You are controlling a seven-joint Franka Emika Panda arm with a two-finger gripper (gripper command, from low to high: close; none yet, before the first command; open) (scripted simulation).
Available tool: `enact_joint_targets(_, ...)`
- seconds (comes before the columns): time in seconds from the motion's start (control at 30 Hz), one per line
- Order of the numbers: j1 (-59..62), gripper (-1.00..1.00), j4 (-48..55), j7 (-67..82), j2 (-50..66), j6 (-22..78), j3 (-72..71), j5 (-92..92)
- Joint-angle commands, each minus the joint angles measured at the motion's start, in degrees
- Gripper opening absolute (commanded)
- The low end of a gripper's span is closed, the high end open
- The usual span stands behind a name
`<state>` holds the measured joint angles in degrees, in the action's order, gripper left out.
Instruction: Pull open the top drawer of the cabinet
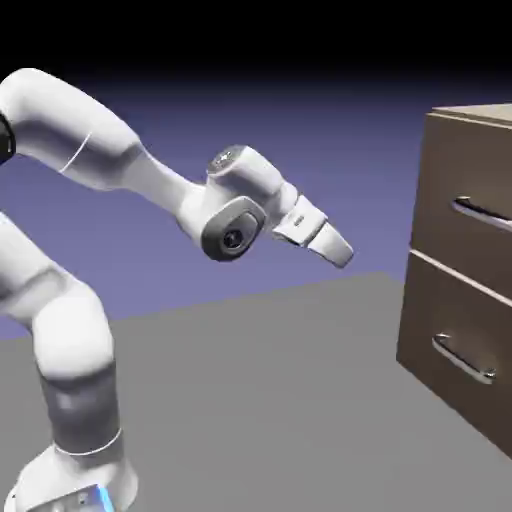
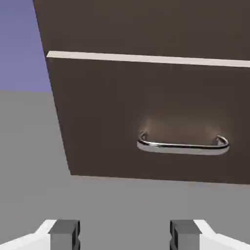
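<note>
I am viewing the arm and cabinet from a distance. The end effector (image 2: 125,235) is open: in the hand view its two dark-grey fingertips (image 2: 65,235) stand wide apart at the bottom edge, with only the grey surface of the table (image 2: 122,202) showing between them. It grips nothing. In the exterior view I see the white arm (image 1: 75,125) reaching toward the cabinet (image 1: 425,200), with the end effector tilted downward at its far end, well apart from the cabinet.

The top drawer (image 1: 440,180) lies ahead of the end effector, toward the exterior view's right. Its brown wood-look front appears flush with that of the lower drawer (image 1: 425,310), and I read it as closed. The silver bar handle of the top drawer (image 1: 485,214) is also beyond the end effector on that side, partly cut off by the picture's edge; neither fingertip touches it.

The lower drawer's handle (image 1: 463,360) sits farther down than the end effector in the exterior view. In the hand view, this same curved bar shows ahead of the open fingertips, above the gap between them and toward the right. A pale strip (image 2: 146,59) runs across the cabinet above this handle, and beyond the strip I see a dark part of the top drawer's front, without its handle. The blue-violet backdrop (image 2: 19,49) fills the upper left corner there.
</note>
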<state>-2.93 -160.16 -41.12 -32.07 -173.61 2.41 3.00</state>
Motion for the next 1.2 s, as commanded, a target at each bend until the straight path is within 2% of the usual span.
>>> enact_joint_targets(0.0,-1.86,0.0,0.7,1.11,0.49,0.33,2.0,2.5)
enact_joint_targets(1.17,-66.98,0.0,25.06,39.82,17.63,11.94,71.97,89.71)
